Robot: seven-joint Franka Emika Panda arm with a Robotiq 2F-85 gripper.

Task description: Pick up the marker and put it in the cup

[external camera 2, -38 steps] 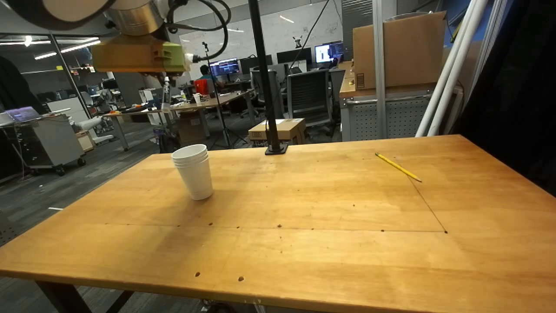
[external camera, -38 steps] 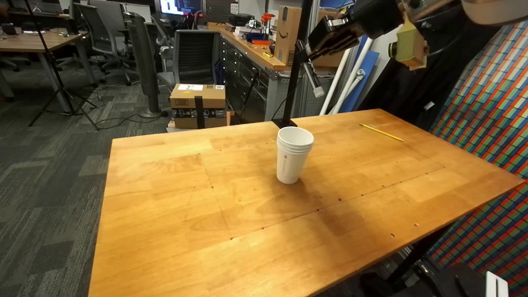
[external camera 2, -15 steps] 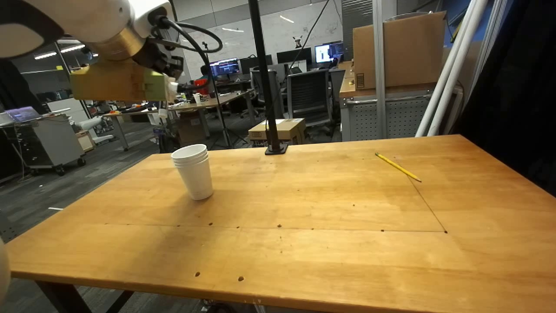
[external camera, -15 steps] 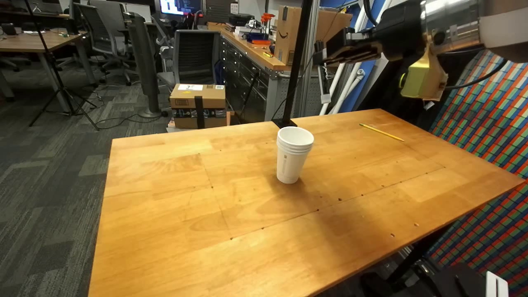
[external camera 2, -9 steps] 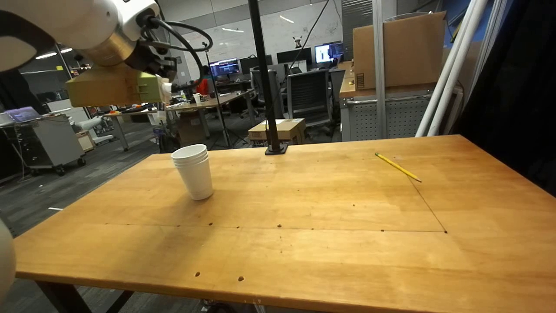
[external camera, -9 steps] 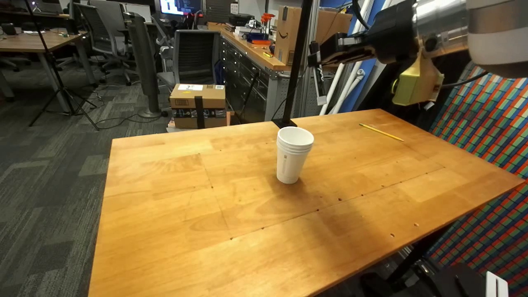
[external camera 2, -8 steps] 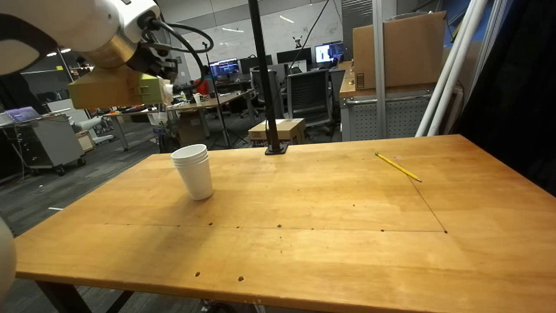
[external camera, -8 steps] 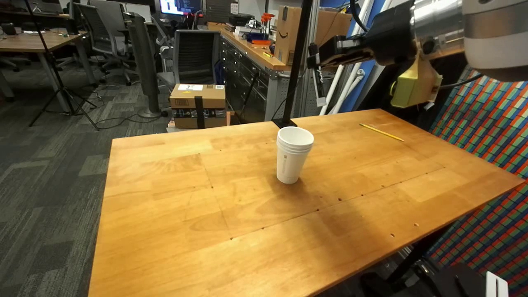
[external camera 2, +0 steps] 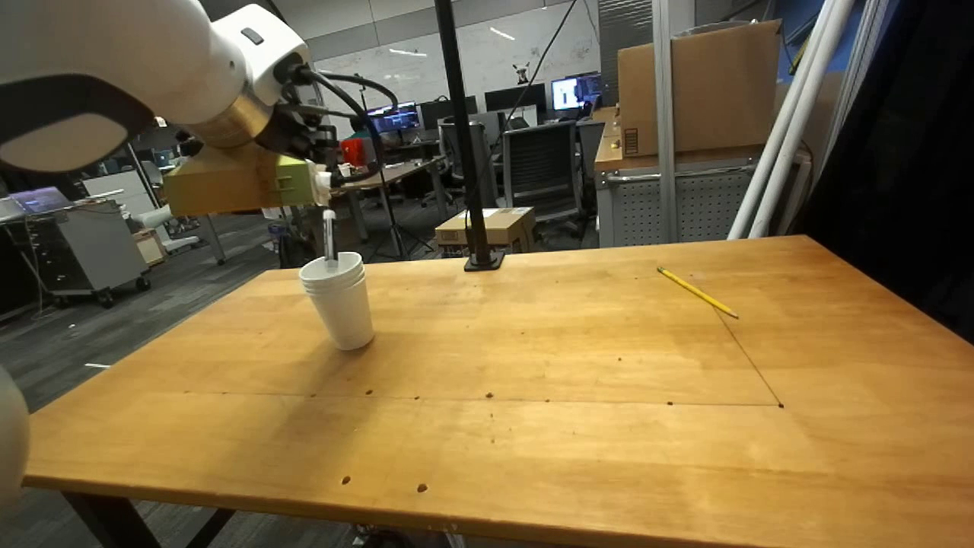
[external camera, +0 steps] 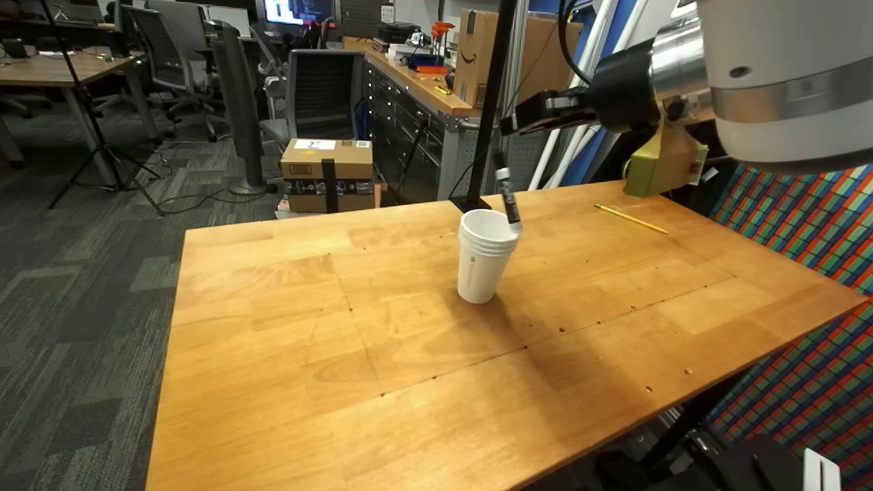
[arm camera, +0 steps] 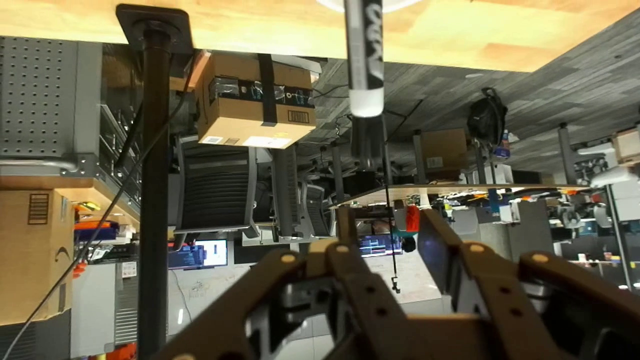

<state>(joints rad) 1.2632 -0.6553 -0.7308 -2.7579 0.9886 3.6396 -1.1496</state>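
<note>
Above the worktop [external camera: 307, 307], the claw [arm camera: 387, 218] stood partly open, its two fingers [arm camera: 437, 242] parted, with a plain gap between them in the wrist view. The marker [external camera: 509, 200] hung in the air just below it, apart from both fingers and a little tilted, its black barrel showing and a white end pointing down. The end nearest the claw was blurred. In both exterior views the lower end overlapped the top of the cup [external camera 2: 341, 312]; whether it touched the rim, or sat inside it, could not be told. The cup, plain white, stood upright on the worktop, with ridges circling it just under the rim. Well apart from it, a yellow pencil [external camera 2: 698, 292] lay flat on the worktop, and a black post [external camera: 486, 123] rose from the far edge.
</note>
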